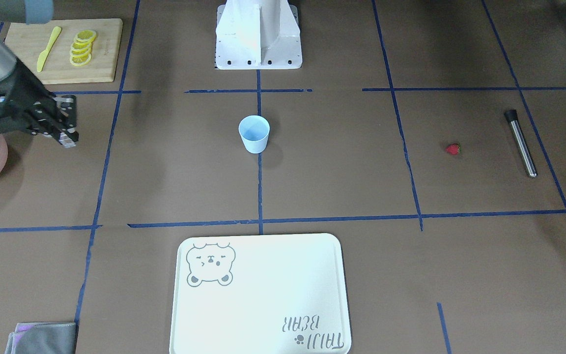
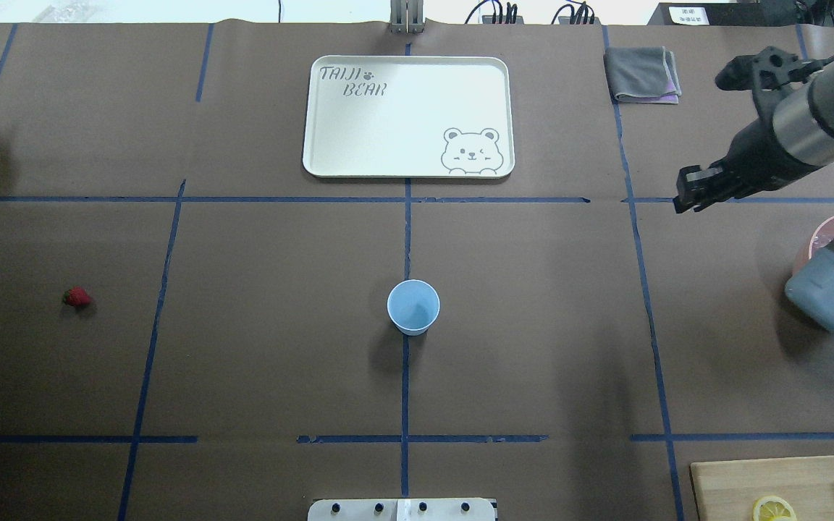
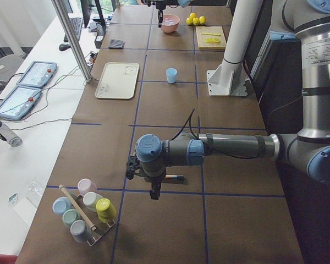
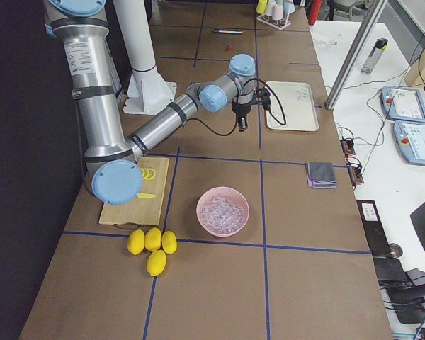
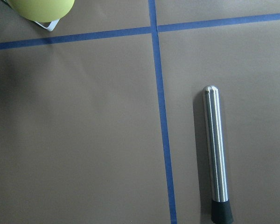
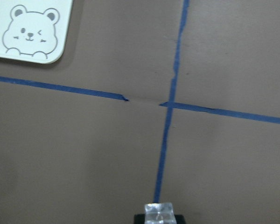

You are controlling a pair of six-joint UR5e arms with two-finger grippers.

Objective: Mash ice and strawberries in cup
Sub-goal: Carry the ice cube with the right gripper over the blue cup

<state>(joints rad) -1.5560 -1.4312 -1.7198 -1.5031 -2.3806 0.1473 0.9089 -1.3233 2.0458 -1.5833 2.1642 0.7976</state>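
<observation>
Ferrying ice, by the look of things, with the right tool [image 2: 683, 197] clenched on one small ice cube [image 6: 158, 212], above bare brown surface [image 2: 533, 325] on the cup side of the pink bowl [image 4: 200, 212].

Aim for the light blue cup [image 2: 413, 307], upright at the middle of the surface on a blue tape line [image 2: 405, 239], well to the left of that tool; nothing visible inside. Travel level and high enough to clear the rim, then come in from straight above rather than from the side, given the risk of knocking over such a light thing. Centre the cube over the mouth, sink close to the rim, and only then release, to spare a bounce out. Hold the squeeze steady on the way; expect wet ice to slip, so no jerks and no harder pinch.

Leave for later the red strawberry [image 2: 77, 297], lying well to the left of the cup, and the steel muddler [image 5: 217, 154] with its black tip, farther left again. Cannot tell the state of the left tool [image 3: 154, 193], released or clenched, from the one side view showing it; hanging low just beside the muddler there, well clear of the path. Expect more trips to the bowl before any mashing.
</observation>
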